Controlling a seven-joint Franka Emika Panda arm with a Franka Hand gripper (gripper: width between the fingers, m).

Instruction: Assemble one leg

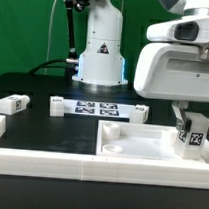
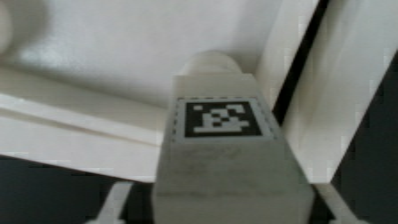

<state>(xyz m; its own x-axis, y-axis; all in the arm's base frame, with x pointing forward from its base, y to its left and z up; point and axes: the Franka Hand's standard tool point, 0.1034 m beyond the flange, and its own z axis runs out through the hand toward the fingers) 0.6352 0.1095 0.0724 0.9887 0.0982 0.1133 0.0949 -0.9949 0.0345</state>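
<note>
At the exterior view's right, we see the arm's large white wrist housing hanging over the panel (image 1: 140, 145), a flat white rimmed piece lying on the black worktop (image 1: 51, 129). Below the housing the end effector (image 1: 192, 138) grips the leg (image 1: 193, 141), a small white block whose black-and-white tag faces the camera. We see the leg standing roughly upright between the fingers (image 1: 180, 122), at the panel's right end; whether its lower end touches the panel we cannot tell.

From the wrist view, we see the leg (image 2: 222, 130) running up the middle of the picture, tag plainly in sight, with its narrowed far end pointing toward the panel (image 2: 89, 90) and its raised rim. A finger's edge (image 2: 116, 200) shows beside the near end of the leg, so the grip is closed on the part.

Farther back in the exterior view, the marker board (image 1: 97, 108) lies flat on the worktop in front of the arm's base (image 1: 101, 62). Just to either side of it sit two small white blocks (image 1: 58, 107), and another white block (image 1: 13, 104) rests well apart, toward the exterior view's left. A low white wall (image 1: 48, 169) borders the worktop's near edge.
</note>
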